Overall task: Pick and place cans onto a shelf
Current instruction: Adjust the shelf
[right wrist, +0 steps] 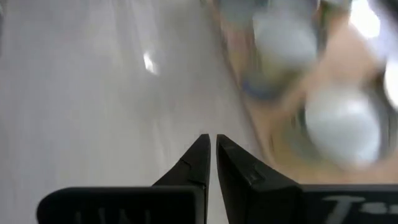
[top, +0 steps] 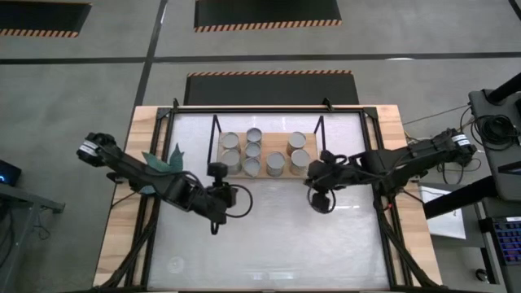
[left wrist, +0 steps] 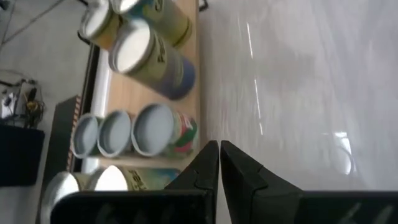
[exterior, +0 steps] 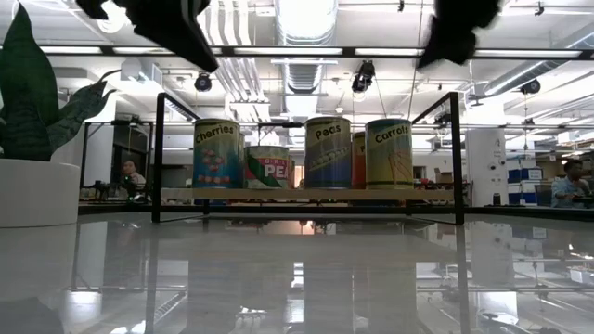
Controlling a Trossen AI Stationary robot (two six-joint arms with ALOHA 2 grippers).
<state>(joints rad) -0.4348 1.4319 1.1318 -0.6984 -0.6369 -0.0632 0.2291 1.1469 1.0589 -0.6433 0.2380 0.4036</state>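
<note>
Standing upright on the shelf (top: 236,172), axes vertical and round tops facing up, the cans (top: 276,163) cluster in two groups on its wood board. A white pot (exterior: 37,192) with a teal plant (top: 163,159) sits well to the shelf's left, under the left arm. Both grippers hang above bare table just in front of the shelf: the left gripper (top: 216,169) near its left end, the right gripper (top: 327,156) near its right end, each with fingers pressed together, holding nothing.
</note>
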